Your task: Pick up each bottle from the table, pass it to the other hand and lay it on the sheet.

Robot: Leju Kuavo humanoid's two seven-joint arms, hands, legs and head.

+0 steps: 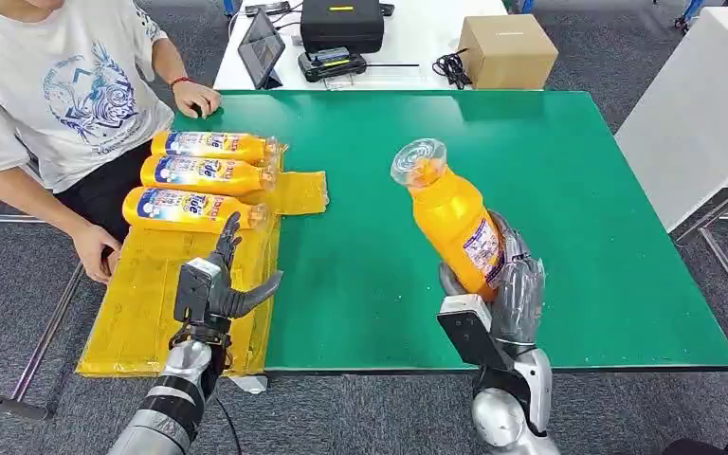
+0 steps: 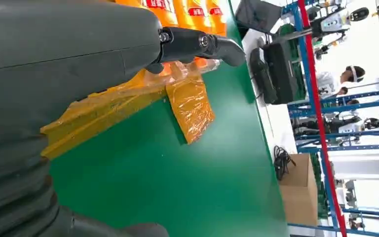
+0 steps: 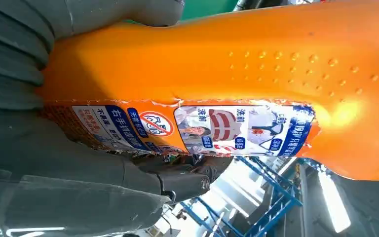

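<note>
Your right hand (image 1: 502, 284) grips the orange bottle (image 1: 450, 218) above the table's (image 1: 578, 190) near edge. Your left hand (image 1: 213, 284) is released over the yellow sheet (image 1: 142, 303).

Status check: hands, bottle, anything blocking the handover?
Right hand grips orange bottle, cap up, tilted. Left hand open over yellow sheet. Three bottles lie on sheet. Person's hand rests on sheet edge.

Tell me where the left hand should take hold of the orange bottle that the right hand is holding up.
Probably the upper body just below the clear cap. The right hand wraps the lower part of the orange bottle, leaving the upper part free, and the bottle leans toward the robot's left. The open left hand should come from that side, fingers around the narrower shoulder.
</note>
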